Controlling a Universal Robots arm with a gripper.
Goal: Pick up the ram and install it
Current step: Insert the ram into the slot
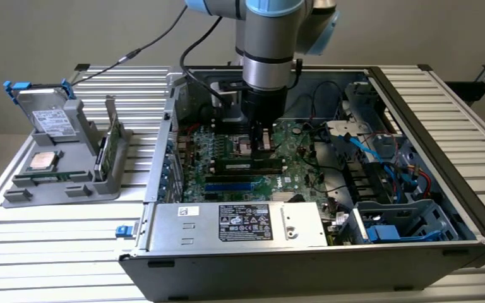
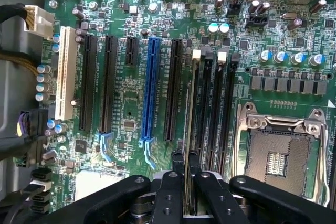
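Clamped between gripper [image 2: 186, 162] fingers: ram [image 2: 191, 108], edge-on, upright. Lined along memory slots [image 2: 218, 108] beside CPU socket [image 2: 281, 156], at slot farthest from socket. Seated or not: cannot tell. Farther from socket, blue slot [image 2: 150, 87].

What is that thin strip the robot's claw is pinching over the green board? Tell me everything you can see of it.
That is the ram, seen edge-on in the wrist view: a long, very slim greenish board with a pale edge, rigid-looking. It stands on its long edge, in line with the black memory slots of the motherboard, beside the empty processor socket. The gripper clamps it between two black fingers. Whether it sits in a slot cannot be told.
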